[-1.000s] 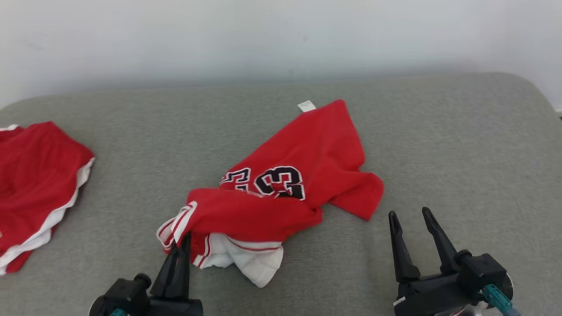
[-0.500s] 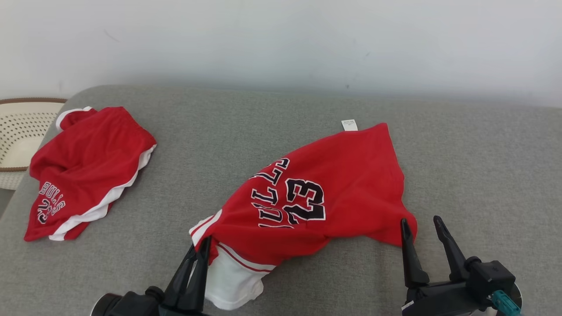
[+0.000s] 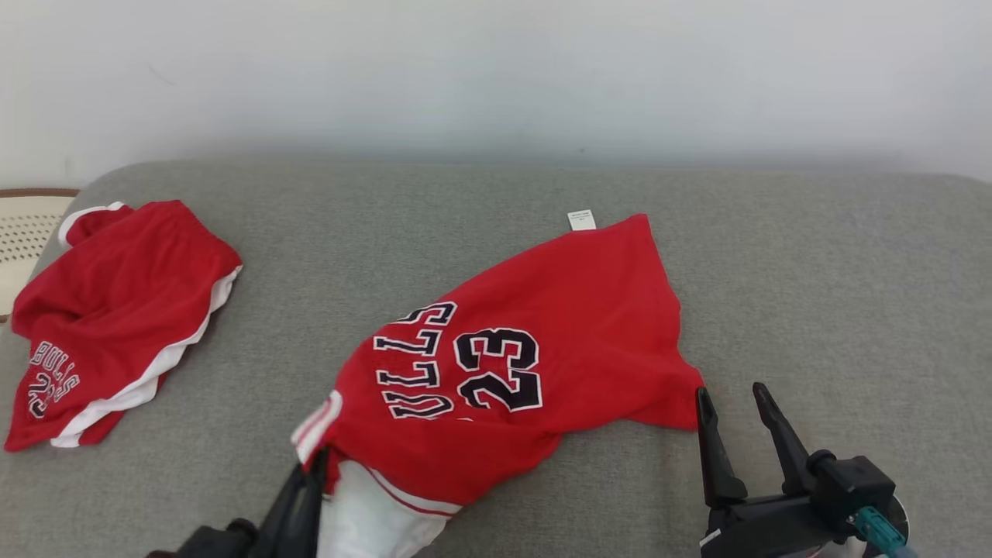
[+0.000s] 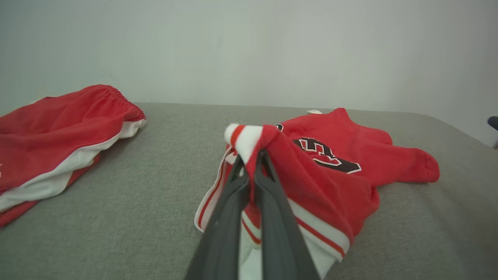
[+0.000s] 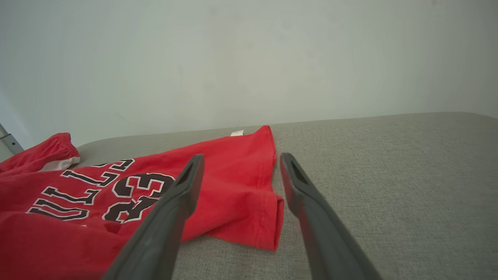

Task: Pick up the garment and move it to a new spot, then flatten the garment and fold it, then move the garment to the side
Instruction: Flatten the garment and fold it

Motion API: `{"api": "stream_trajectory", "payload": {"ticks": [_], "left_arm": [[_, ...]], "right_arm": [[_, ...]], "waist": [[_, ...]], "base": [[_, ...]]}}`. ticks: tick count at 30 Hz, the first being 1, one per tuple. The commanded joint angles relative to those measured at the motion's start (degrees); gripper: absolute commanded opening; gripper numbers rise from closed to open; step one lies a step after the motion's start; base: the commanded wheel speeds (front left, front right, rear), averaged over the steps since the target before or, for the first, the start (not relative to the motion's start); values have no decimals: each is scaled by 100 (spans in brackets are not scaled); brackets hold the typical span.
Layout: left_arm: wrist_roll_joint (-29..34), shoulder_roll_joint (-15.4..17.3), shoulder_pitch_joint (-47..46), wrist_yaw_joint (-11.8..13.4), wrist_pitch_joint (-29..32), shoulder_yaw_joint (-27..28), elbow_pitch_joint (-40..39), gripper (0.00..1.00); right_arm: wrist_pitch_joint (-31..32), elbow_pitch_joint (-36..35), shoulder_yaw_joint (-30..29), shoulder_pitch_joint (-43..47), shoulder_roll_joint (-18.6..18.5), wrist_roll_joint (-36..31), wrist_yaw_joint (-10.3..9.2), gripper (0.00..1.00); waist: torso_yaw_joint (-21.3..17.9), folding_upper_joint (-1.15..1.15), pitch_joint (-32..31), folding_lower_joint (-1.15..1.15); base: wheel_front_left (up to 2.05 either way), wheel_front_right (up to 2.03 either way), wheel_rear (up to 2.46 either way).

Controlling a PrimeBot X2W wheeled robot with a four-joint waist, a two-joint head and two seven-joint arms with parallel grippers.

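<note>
Over grey cushion point(image 3: 496, 209), low left end effector point(image 4: 253, 156) pinches the garment point(image 3: 573, 310).

Left tool point(image 3: 315, 463) and right tool point(image 3: 730, 390) have tapered black fingers point(image 3: 713, 457) — a teal connector point(image 3: 874, 529) behind the right.

The basketball jersey point(image 3: 527, 364) lay on the middle of the padded surface point(image 3: 814, 271), running from near left to far right, with its label point(image 3: 581, 220) at the far end. The shorts point(image 3: 116, 310) lay well apart to its left, at the surface's left edge, and the perforated basket point(image 3: 23, 232) stood just beyond them, off that edge. A wall point(image 3: 496, 70) rose behind. The left gripper point(image 3: 314, 465) pinched the jersey's near left end. The right gripper point(image 3: 730, 390), fingers parted, sat just right of its near right corner.
</note>
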Motion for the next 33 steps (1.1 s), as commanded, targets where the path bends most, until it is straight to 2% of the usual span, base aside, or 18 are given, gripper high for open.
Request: {"api": "stream_trajectory", "payload": {"ticks": [1,14,15,16,22,33], "left_arm": [[-50,-5,-139,10,-124,76,74,0],[-219,115,-1267,-345,-642,410,2020,0],[-187,124,-1313,-347,-653,416,2145,26],[-149,111,-1365,-367,-650,437,2201,100],[-58,-121,-1162,-326,-655,712,2053,100],[86,-450,-288,-71,-652,1288,1021,100]], "right_arm": [[-28,20,7,-44,-28,-25,3,100],[-27,209,108,-242,-116,-11,3,100],[-24,250,112,-231,-108,28,3,100],[-21,264,120,-248,-107,34,3,100],[-20,283,63,-207,-89,6,3,100],[9,487,-147,-96,-136,-50,3,100]], "waist": [[-113,0,68,0],[-497,0,213,0],[-506,0,215,0],[-511,0,217,0],[-447,0,185,0],[-139,0,118,0]], "base": [[0,0,0],[0,0,0],[0,0,0],[0,0,0],[0,0,0],[0,0,0]]}}
